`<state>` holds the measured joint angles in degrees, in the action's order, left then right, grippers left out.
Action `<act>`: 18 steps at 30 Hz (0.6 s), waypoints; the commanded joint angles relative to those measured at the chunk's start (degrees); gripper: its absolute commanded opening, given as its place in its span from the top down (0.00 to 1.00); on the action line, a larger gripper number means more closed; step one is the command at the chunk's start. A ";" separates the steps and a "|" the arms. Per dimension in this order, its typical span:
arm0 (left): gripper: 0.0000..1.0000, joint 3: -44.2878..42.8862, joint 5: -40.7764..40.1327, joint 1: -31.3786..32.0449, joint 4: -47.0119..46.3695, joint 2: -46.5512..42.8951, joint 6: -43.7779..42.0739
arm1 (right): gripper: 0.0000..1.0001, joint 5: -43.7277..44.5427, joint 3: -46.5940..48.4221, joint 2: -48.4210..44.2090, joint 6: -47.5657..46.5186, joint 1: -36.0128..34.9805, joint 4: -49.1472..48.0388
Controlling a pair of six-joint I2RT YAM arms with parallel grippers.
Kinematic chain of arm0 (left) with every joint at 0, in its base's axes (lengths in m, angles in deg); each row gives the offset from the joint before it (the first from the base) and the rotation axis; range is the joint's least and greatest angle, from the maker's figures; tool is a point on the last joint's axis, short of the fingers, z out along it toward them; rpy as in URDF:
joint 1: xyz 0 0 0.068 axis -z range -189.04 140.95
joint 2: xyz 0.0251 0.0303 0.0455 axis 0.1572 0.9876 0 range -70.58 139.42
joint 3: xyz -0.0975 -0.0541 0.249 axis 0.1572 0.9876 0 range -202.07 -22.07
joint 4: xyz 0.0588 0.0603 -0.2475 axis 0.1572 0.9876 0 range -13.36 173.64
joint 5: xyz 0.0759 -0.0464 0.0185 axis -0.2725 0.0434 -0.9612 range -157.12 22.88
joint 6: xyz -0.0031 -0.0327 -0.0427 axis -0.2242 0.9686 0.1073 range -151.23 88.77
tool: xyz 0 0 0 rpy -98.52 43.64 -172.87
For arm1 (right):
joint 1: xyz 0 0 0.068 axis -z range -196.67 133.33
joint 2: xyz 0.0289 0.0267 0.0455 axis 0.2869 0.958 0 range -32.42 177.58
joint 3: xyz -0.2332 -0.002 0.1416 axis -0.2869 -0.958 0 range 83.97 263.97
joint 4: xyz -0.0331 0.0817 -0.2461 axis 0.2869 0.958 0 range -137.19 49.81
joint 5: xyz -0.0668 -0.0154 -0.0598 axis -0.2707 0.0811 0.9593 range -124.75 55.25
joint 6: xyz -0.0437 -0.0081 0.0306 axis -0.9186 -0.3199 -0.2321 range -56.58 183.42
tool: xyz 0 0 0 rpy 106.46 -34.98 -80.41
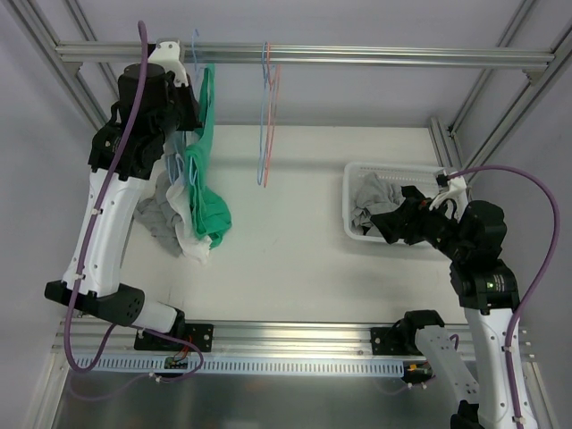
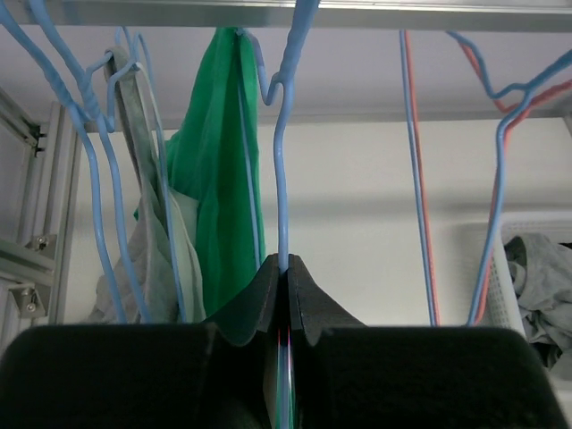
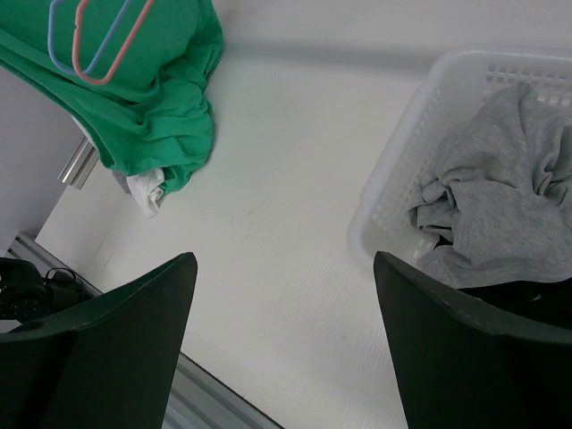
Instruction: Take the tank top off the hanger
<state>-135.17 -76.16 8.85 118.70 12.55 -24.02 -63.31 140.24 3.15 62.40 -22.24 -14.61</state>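
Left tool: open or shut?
Shut. In the left wrist view the left tool is clamped on the light-blue wire hanger, with no gap showing.

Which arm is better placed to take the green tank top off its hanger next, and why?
Left: the left claw is shut on a blue hanger wire beside the green tank top; the right claw hangs open by the basket.

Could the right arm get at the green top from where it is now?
Probably, with a long stretch: the right pincer is open by the basket, and bare table lies between it and the top.
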 commanded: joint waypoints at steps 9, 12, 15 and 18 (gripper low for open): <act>1.00 0.68 7.89 -0.58 -3.30 -6.13 6.24 | 0.14 -3.61 -0.55 -0.77 0.84 -0.41 -3.92; 1.00 3.92 10.96 -0.58 -3.65 -9.21 8.26 | 0.14 -6.76 -0.46 -0.59 0.93 -0.41 -5.15; 1.00 8.32 13.51 -0.58 -5.06 -13.25 9.93 | 0.13 -13.26 -0.64 -0.07 3.82 -0.41 -8.83; 1.00 13.51 15.89 -0.40 -6.90 -18.08 11.25 | 0.12 -19.07 -1.16 0.11 7.16 -0.68 -14.28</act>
<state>-124.78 -65.32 8.85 117.24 -0.39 -16.02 -73.49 139.30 3.08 65.44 -22.28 -20.27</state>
